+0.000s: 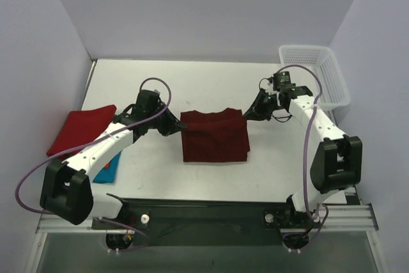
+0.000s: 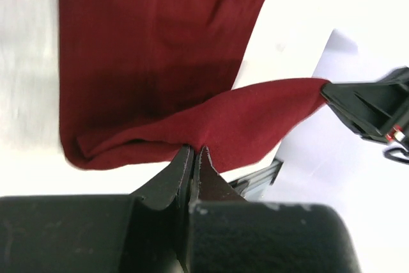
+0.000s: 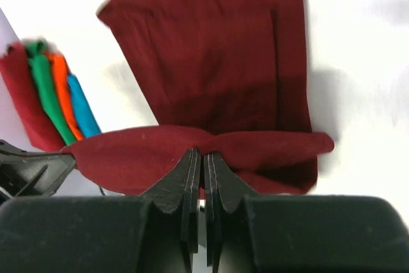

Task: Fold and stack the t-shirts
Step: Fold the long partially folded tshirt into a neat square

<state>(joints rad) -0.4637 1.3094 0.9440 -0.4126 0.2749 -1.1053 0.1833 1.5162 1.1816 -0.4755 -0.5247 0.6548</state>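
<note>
A dark maroon t-shirt (image 1: 214,137) lies partly folded in the middle of the table. Its far edge is lifted and stretched between both grippers. My left gripper (image 1: 174,123) is shut on the edge's left end, and in the left wrist view its fingers (image 2: 193,151) pinch the maroon cloth (image 2: 153,62). My right gripper (image 1: 250,114) is shut on the right end, its jaws (image 3: 203,155) closed on the maroon fold (image 3: 211,81). A pile of folded t-shirts (image 1: 82,129), bright red on top, sits at the left. From the right wrist its red, green, orange and blue layers (image 3: 51,94) show.
A white mesh basket (image 1: 317,73) stands at the back right corner. Blue cloth (image 1: 108,169) pokes out below the left pile, beside the left arm. Grey walls close in the table on three sides.
</note>
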